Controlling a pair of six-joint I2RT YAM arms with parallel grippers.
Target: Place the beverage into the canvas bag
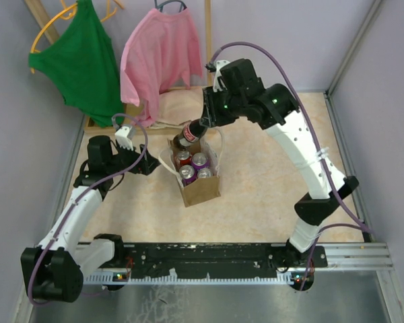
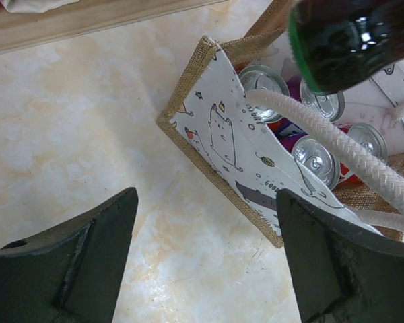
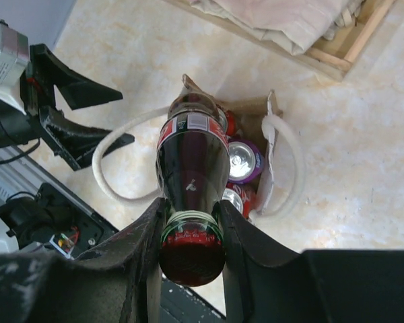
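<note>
I'm gripping cola bottle (image 3: 192, 161) by neck, right gripper (image 3: 190, 212) clamped; bottle hanging tilted over 11 o'clock corner of canvas bag (image 1: 200, 190). Left gripper (image 2: 205, 222) gaping empty at bag's 9 o'clock. Risk: base snagging rope handle (image 2: 337, 145) or striking cans (image 2: 316, 158), tipping bag.

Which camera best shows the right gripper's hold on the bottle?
Right wrist: the right gripper is shut on the bottle at its neck, seen close up. The top view shows the bottle small, the grip unclear; the left wrist shows only its dark base.
</note>
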